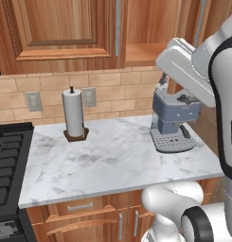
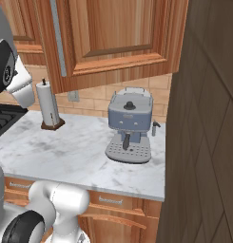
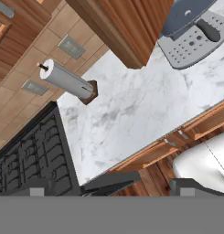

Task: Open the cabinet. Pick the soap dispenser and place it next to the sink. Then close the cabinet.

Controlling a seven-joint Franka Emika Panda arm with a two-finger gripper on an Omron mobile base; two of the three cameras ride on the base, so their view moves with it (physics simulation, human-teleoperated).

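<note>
Left base view shows a white marble counter [image 1: 112, 160] under a reddish-brown wall cabinet [image 1: 65, 33]. One cabinet door [image 1: 56, 28] on the left is shut, with a long silver handle [image 1: 118, 26] along its right edge. To the right of that handle the cabinet stands open, and a bare wooden shelf floor [image 1: 143, 53] shows inside. A white paper towel roll [image 1: 73, 113] stands upright on a brown base near the tiled back wall, with two wall outlets [image 1: 33, 100] behind it. A grey-blue coffee machine [image 1: 174, 120] sits at the right end of the counter, well apart from the roll. A black stove [image 1: 8, 160] borders the counter on the left. The white arm [image 1: 193, 66] crosses in front of the open part of the cabinet.

Right base view shows the swung-out cabinet door [image 2: 113, 38] hanging above the coffee machine [image 2: 130, 126], with the paper towel roll [image 2: 49, 110] further left on the counter [image 2: 65, 152].

Hand view looks down on the counter [image 3: 131, 109], the roll [image 3: 67, 81], the stove [image 3: 35, 155], the coffee machine [image 3: 191, 27] and the edge of the open door [image 3: 127, 27]. The gripper [image 3: 109, 185] has its two dark fingertips [image 3: 38, 186] set wide apart at the bottom, jaws open and holding nothing.

I cannot tell where the soap dispenser is.
</note>
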